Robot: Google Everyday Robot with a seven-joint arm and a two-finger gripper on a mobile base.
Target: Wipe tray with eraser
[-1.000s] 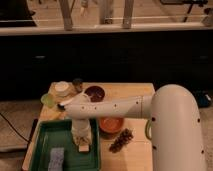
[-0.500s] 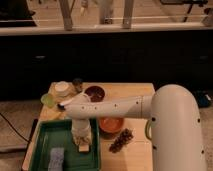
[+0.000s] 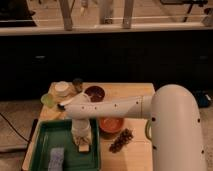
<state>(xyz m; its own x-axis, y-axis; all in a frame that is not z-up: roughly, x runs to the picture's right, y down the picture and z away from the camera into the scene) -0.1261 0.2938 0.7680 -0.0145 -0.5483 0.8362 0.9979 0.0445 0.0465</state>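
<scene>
A white robot arm reaches from the right edge across a wooden table, its wrist turned down over a green tray.

The tray lies directly beneath the gripper and spreads out to its left. It looks like stiff plastic with a raised rim, likely light enough to slide if pushed sideways, so wiping probably calls for gentle downward pressure. Its near edge is cut off by the bottom of the view.

Beyond the gripper, farther from the camera, sit a dark bowl, a white cup and a pale green item. To its right sits an orange bowl, with a dark clump nearer the camera; what the clump is cannot be made out.

Below and left of the gripper, a blue-grey pad rests flat on the tray floor.

The eraser, a small pale block, sits at the gripper's tip, on or just above the tray floor. It looks light and fairly firm, best pinched across its 2 long sides.

The wrist hides the fingers, so whether the gripper grasps the eraser or has released it cannot be told.
</scene>
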